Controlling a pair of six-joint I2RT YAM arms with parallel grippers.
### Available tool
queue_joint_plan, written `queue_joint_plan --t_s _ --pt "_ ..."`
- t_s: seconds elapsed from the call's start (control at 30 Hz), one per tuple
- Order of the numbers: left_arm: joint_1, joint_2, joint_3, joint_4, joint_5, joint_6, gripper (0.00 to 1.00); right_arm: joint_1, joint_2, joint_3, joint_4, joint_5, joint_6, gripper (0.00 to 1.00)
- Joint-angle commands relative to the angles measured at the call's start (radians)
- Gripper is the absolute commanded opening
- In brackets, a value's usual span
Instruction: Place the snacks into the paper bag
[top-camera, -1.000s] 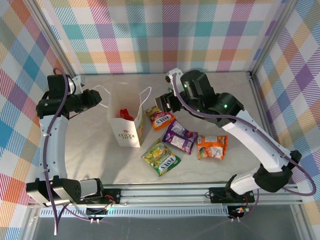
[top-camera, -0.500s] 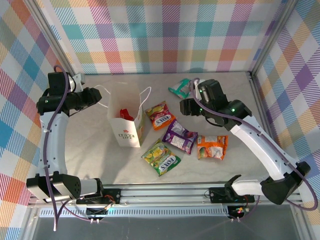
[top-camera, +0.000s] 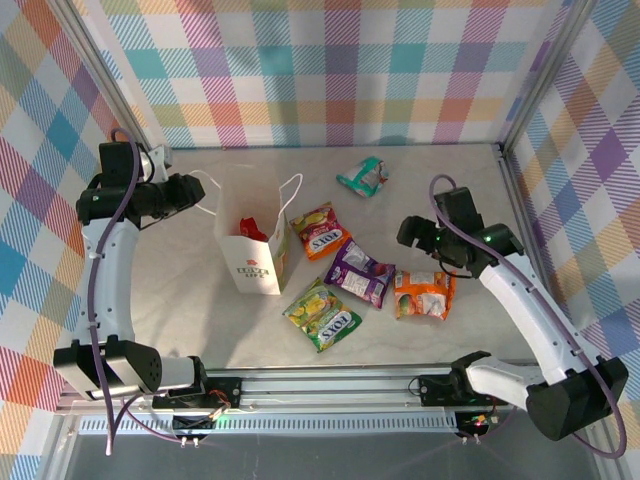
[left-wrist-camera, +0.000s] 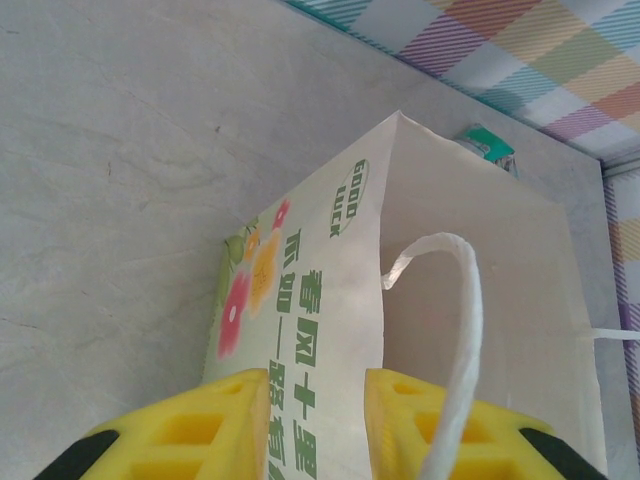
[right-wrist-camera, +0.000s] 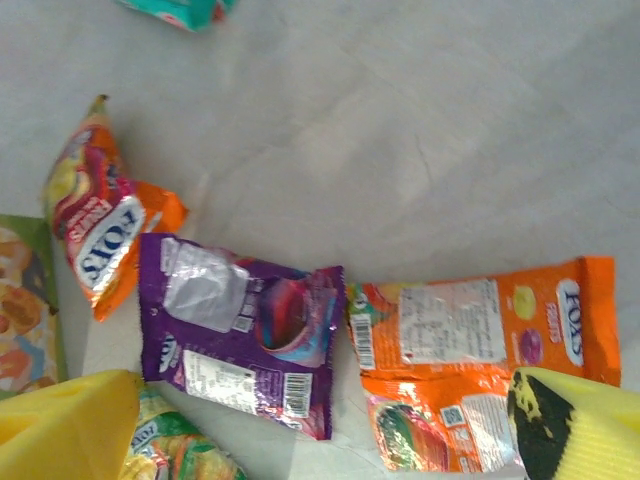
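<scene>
Counter (top-camera: 200, 290): grey, marbled. Paper bag (top-camera: 255, 265) stands upright left of centre, mouth open, red packet (top-camera: 250, 230) inside. Left end effector (top-camera: 192, 194) part open beside the bag's left handle. Right end effector (top-camera: 408, 232) spread wide, empty, above purple packet (top-camera: 360, 272) and orange packet (top-camera: 424, 295). On the counter right of the bag: second orange packet (top-camera: 320, 232), green-yellow packet (top-camera: 322, 315). Teal packet (top-camera: 362, 177) lies near the rear wall.

Beneath the right tool (right-wrist-camera: 315, 425) the snacks (right-wrist-camera: 240, 330) were glossy, crinkled foil on a smooth, matt counter (right-wrist-camera: 420, 120), while the paper bag (left-wrist-camera: 300, 300) beside the left tool (left-wrist-camera: 325, 395) was matt paper.
</scene>
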Motion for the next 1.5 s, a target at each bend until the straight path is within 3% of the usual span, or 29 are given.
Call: queue_joint_plan --t_s 0.0,0.23,0.47,0.77,1.47 --pt "-0.012 0.009 0.029 -0.017 0.016 0.012 0.31 -0.042 -0.017 -0.050 -0.036 -0.046 0.051 0.96" --pt "-0.027 0.012 0.024 -0.009 0.024 0.016 0.30 -0.148 -0.048 -0.159 -0.033 -0.071 0.077 0.98" --pt "-0.032 0.005 0.013 -0.006 -0.014 0.022 0.24 -0.253 -0.085 -0.212 -0.041 -0.094 0.086 0.98" --pt "-0.032 0.005 -0.001 -0.021 -0.025 0.029 0.18 -0.334 -0.027 -0.251 -0.033 -0.134 0.077 0.99" --pt "-0.032 0.020 0.021 -0.038 -0.024 0.037 0.18 -0.364 0.057 -0.421 0.164 -0.296 0.006 1.00"
